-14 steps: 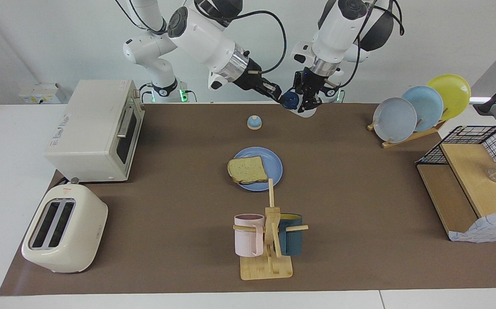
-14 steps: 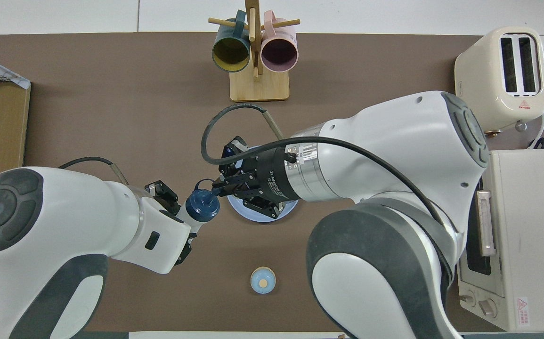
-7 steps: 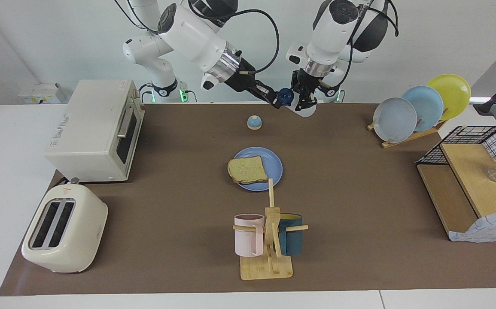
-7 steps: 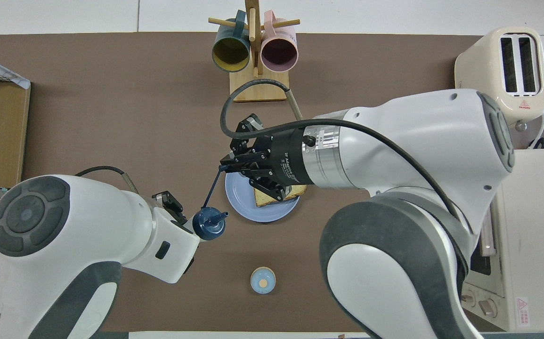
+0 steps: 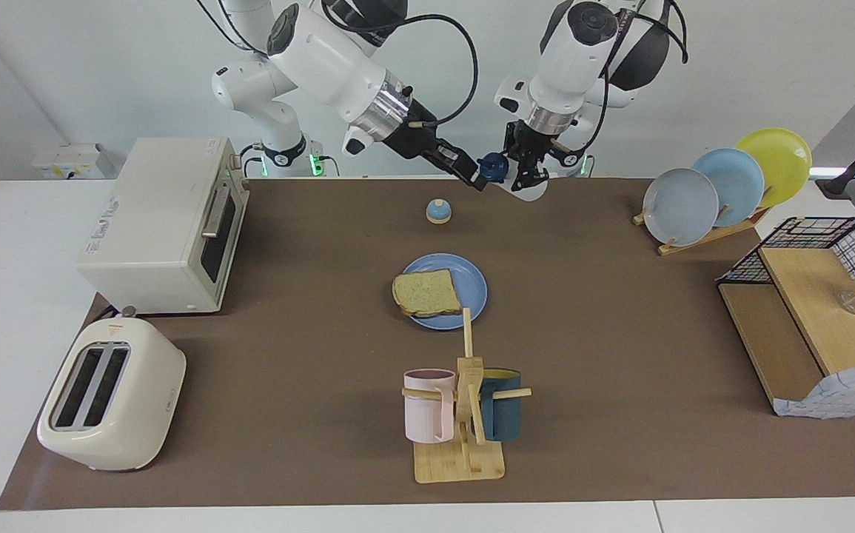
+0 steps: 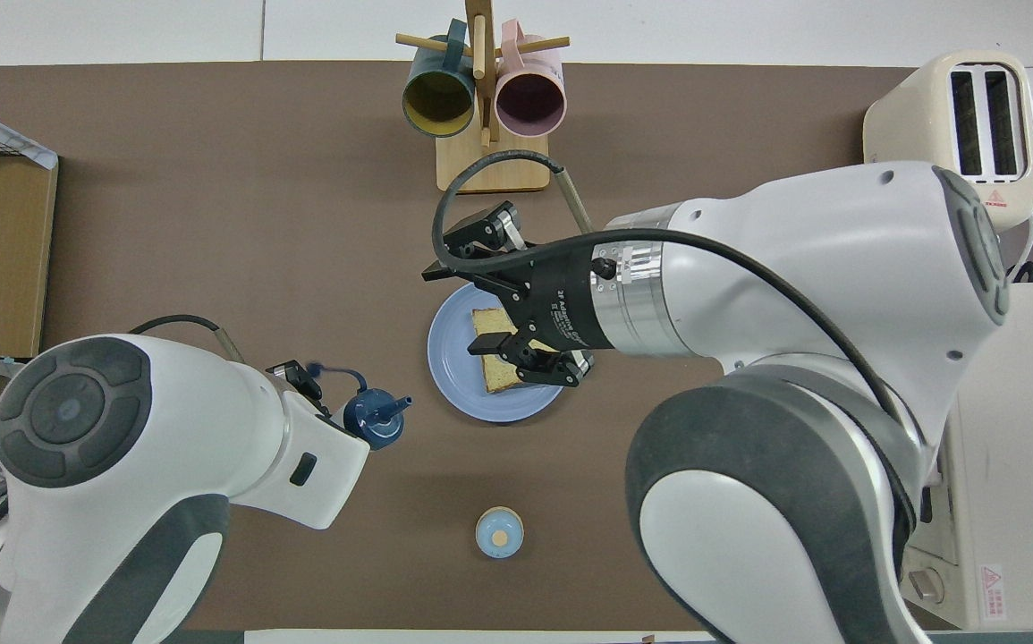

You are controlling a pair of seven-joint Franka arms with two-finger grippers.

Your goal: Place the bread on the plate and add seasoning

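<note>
toaster oven [image 5: 164, 222]: white, right-arm end of mat, near the robots; door shut.
toaster [image 5: 110, 396]: cream, 2 slots, same end, farther from robots than the oven.
right arm: comes in from the right-arm end, reaches toward table centre.
right gripper [image 5: 473, 176]: up in the air. Fingers spread wide, nothing betw. them. From above it overlaps the plate and bread; in facing view its tip is just beside the bottle cap. From above they read as apart.
bell [image 5: 438, 211]: small, blue dome, on mat, nearer to robots than the plate.
plate [image 5: 471, 285]: blue, round, flat on mat, approx. mid-table.
bread [image 5: 426, 292]: one slice on the plate, lying flat. Its edge toward the right-arm end hangs over the rim.
mug rack [image 5: 464, 426]: wooden, farther from robots than the plate; pink mug [image 5: 427, 406] and teal mug [image 5: 503, 414] hang on it.
seasoning bottle [image 5: 493, 167]: in the air, tilted, dark cap pointing toward right gripper. From above it sits over bare mat beside the plate, on the left-arm side. A small spout sticks out of the cap.
left gripper [image 5: 529, 172]: in the air, fingers clamped on the white bottle body.
plate rack [image 5: 723, 185]: left-arm end, near the robots; 2 pale blue plates + 1 yellow, on edge.
shelf [image 5: 812, 326]: wood and wire, at the left-arm end.
</note>
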